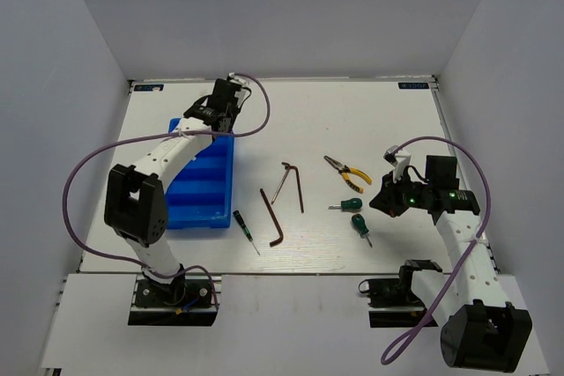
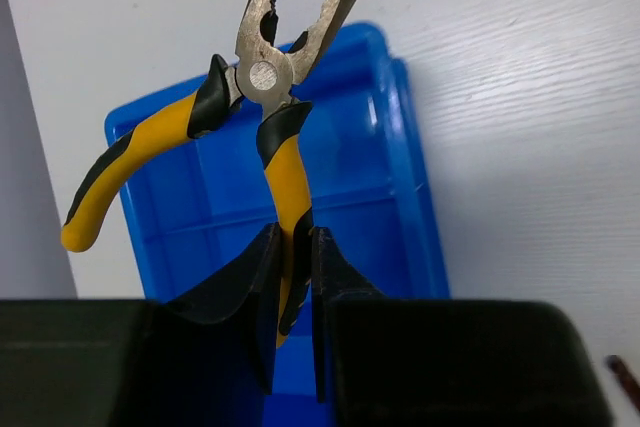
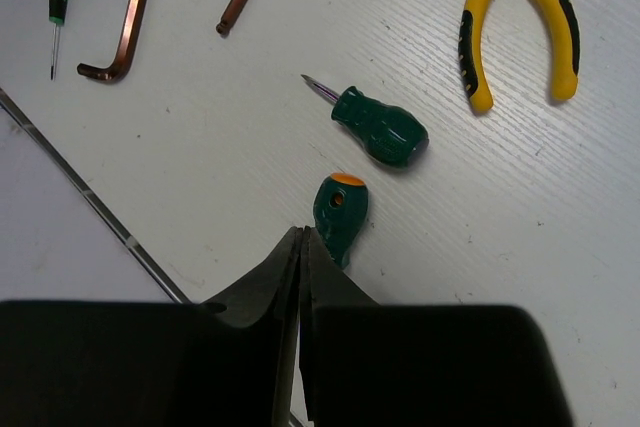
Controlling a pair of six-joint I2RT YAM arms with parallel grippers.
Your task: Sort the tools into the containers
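Observation:
My left gripper (image 2: 293,277) is shut on one handle of yellow-handled pliers (image 2: 265,77), held over the far end of the blue divided tray (image 2: 380,177). In the top view that gripper (image 1: 222,110) is above the tray (image 1: 207,187). My right gripper (image 3: 302,237) is shut and empty, just short of a stubby green screwdriver (image 3: 340,209). A second stubby screwdriver (image 3: 385,127) and the other yellow pliers (image 3: 520,17) lie beyond it. On the table lie three hex keys (image 1: 291,184) (image 1: 271,216) and a thin green-handled screwdriver (image 1: 244,231).
White walls close in the table on the left, far and right sides. The table's near edge (image 3: 80,197) runs between my right gripper and the arms' bases. The purple cables (image 1: 88,165) loop beside both arms.

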